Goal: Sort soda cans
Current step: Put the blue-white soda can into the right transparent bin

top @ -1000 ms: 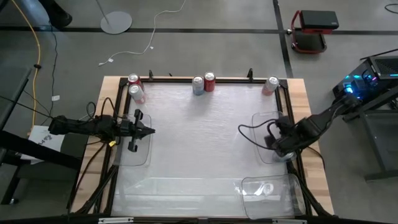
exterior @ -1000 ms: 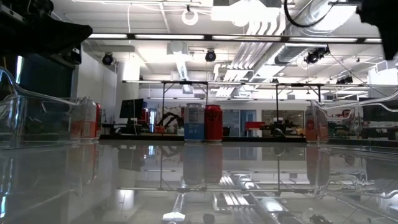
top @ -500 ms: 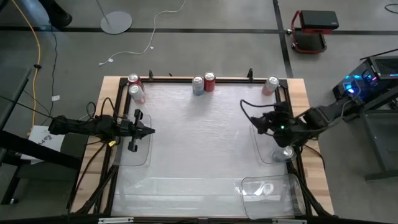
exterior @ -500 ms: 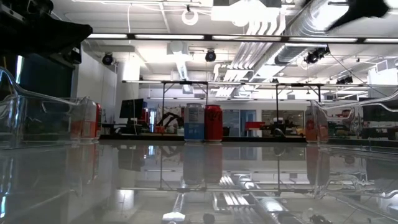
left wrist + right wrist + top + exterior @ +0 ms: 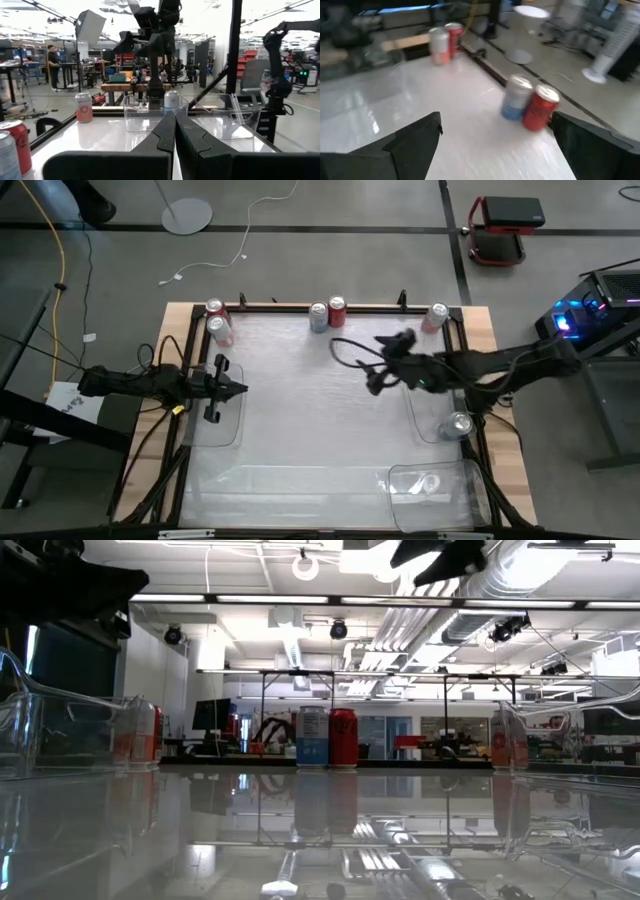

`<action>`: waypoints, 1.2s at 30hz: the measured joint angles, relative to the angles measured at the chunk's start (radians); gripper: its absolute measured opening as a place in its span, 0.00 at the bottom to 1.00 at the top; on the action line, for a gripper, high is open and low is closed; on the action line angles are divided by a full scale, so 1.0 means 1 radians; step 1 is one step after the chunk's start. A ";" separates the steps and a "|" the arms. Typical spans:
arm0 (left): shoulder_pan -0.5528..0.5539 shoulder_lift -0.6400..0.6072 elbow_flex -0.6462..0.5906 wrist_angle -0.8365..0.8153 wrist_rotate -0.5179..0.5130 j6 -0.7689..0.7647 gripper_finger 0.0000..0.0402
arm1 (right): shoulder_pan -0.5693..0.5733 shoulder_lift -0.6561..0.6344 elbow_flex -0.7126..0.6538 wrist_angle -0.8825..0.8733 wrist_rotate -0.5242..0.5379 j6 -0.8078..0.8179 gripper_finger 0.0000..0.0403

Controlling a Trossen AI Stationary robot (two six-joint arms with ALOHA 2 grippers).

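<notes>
Six cans stand upright on their bases. A silver can [image 5: 318, 316] and a red can [image 5: 337, 311] stand side by side at the far edge, and show as silver can [image 5: 516, 97] and red can [image 5: 541, 107]. A red can [image 5: 214, 308] and a pale can [image 5: 219, 329] stand at the far left corner. A pink can [image 5: 437, 316] is at the far right corner. Another silver can [image 5: 458, 424] stands in the right clear tray [image 5: 425, 380]. My right gripper [image 5: 385, 366] hangs open above mid-table, right of and nearer than the far pair. My left gripper [image 5: 236, 388] is shut over the left tray [image 5: 222, 430].
A third clear tray [image 5: 435, 485] lies at the near right. A dark frame [image 5: 270, 307] runs along the table's far edge behind the cans. Cables [image 5: 350, 345] loop from the right arm. People and benches show in the room beyond the table [image 5: 51, 60].
My right gripper has left the right tray and swung up and toward the table's left and far edge, open and nearer to the silver and red pair. The silver can in the right tray stays upright where the gripper was. My left arm has kept still.
</notes>
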 joint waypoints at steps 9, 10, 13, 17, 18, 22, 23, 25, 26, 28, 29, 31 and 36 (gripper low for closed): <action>0.000 0.000 0.000 0.005 -0.067 0.003 0.00 | -0.265 0.125 0.021 0.345 -0.430 -0.340 0.92; 0.000 0.000 0.000 0.018 -0.087 0.010 0.00 | -0.283 0.131 0.036 0.341 -0.439 -0.365 0.92; 0.000 0.012 0.001 0.148 -0.180 0.006 0.00 | -0.291 0.119 0.082 0.320 -0.418 -0.432 0.92; 0.005 0.100 0.087 0.224 -0.343 0.089 0.00 | -0.240 0.070 0.084 0.245 -0.411 -0.358 0.92; 0.010 0.140 0.122 0.218 -0.380 0.122 0.00 | -0.221 0.064 0.076 0.210 -0.407 -0.327 0.92; 0.052 0.363 0.264 0.196 -0.469 0.228 0.02 | -0.132 0.057 0.073 0.032 -0.332 -0.243 0.92; 0.069 0.426 0.301 0.196 -0.485 0.250 0.03 | -0.109 0.056 0.073 -0.007 -0.304 -0.226 0.92; 0.109 0.551 0.380 0.191 -0.513 0.297 0.07 | -0.066 0.055 0.073 -0.068 -0.251 -0.198 0.92; 0.130 0.607 0.421 0.180 -0.516 0.325 0.10 | -0.046 0.055 0.073 -0.099 -0.220 -0.185 0.92; 0.177 0.708 0.514 0.131 -0.515 0.372 0.18 | -0.005 0.050 0.072 -0.157 -0.156 -0.163 0.92; 0.201 0.753 0.568 0.094 -0.507 0.389 0.22 | 0.012 0.046 0.072 -0.186 -0.124 -0.151 0.92; 0.256 0.833 0.694 0.001 -0.464 0.402 0.33 | 0.046 0.038 0.072 -0.244 -0.071 -0.120 0.92; 0.408 1.054 1.067 -0.362 -0.248 0.330 0.61 | 0.112 0.038 0.072 -0.402 0.027 -0.014 0.92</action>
